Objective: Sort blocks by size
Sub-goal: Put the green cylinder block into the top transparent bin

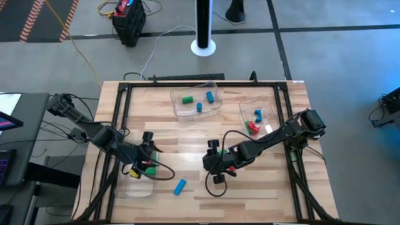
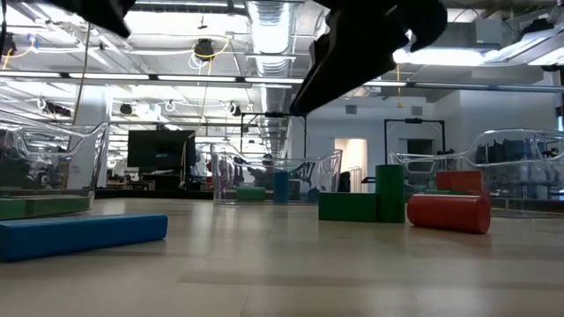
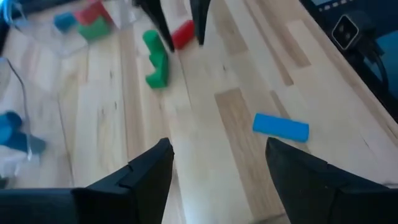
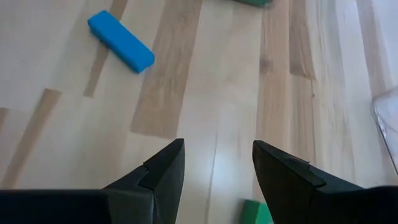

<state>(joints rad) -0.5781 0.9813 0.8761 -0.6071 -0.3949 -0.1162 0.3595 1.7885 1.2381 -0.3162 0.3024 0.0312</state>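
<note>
Wood tabletop (image 1: 187, 134), near edge: blue bar (image 1: 180, 186) lay loose, long axis slanted, between left gripper (image 1: 147, 164), wide and empty, and right gripper (image 1: 219, 170), open; right slightly nearer.

No readable text, labels, brands or numbers showing in any view. The blocks (image 1: 180, 186) and the trays (image 1: 196, 110) are showing no markings, and nothing is printed on the bench (image 1: 187, 144). The monitor (image 2: 161, 157) in the room behind is showing dark. The orange-black striping (image 1: 39, 19) on the floor is showing as pattern only, no lettering.
</note>
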